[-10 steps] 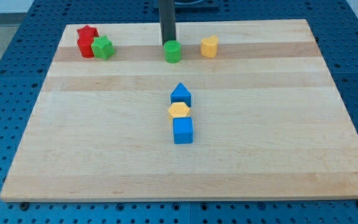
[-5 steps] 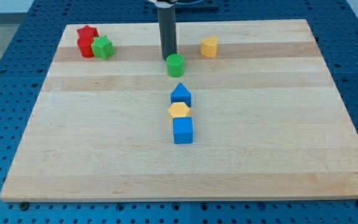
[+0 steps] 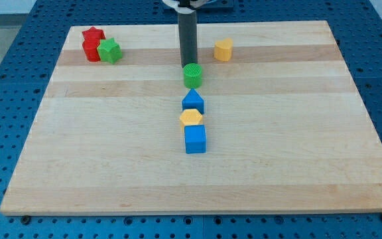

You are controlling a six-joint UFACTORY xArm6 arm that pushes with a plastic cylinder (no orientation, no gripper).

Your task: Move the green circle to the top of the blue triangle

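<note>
The green circle (image 3: 192, 76) stands just above the blue triangle (image 3: 193, 101), with a narrow gap or light contact between them. My tip (image 3: 188, 65) is right behind the green circle, touching its upper edge, with the rod rising toward the view's top. Below the triangle, a yellow hexagon (image 3: 191, 118) and a blue cube (image 3: 195, 139) sit in a column, touching one another.
A red star-shaped block (image 3: 92, 44) and a green star (image 3: 110, 50) sit together at the board's top left. A yellow heart-shaped block (image 3: 223, 50) stands at the top, right of the rod. The wooden board (image 3: 297, 146) lies on a blue pegboard table.
My tip has moved toward the view's bottom and slightly right, pushing the green circle down from the top row to just above the blue triangle.
</note>
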